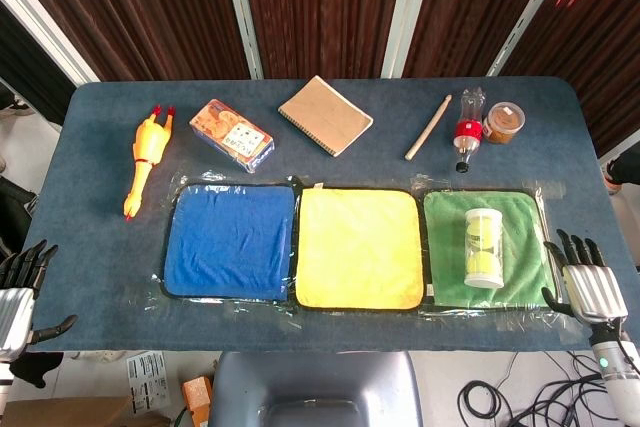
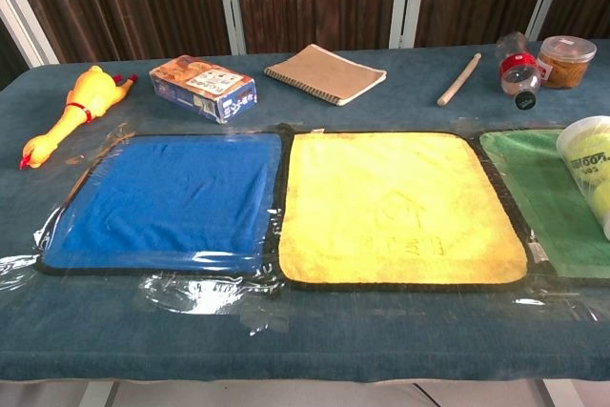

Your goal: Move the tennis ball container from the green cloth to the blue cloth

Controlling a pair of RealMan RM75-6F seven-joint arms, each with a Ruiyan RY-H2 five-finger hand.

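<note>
The clear tennis ball container (image 1: 484,247) lies on its side on the green cloth (image 1: 448,252), yellow balls showing through it; the chest view catches its end (image 2: 591,167) at the right edge, on the green cloth (image 2: 538,202). The blue cloth (image 1: 230,240) (image 2: 164,199) lies bare at the left of the row. My right hand (image 1: 584,282) hovers open at the table's right front edge, just right of the green cloth and apart from the container. My left hand (image 1: 18,292) hangs open off the table's left front corner. Neither hand shows in the chest view.
A yellow cloth (image 1: 360,247) lies between the blue and green ones. Along the back stand a rubber chicken (image 1: 144,157), a small box (image 1: 231,134), a notebook (image 1: 325,115), a wooden stick (image 1: 428,127), a bottle (image 1: 467,129) and a lidded jar (image 1: 503,122).
</note>
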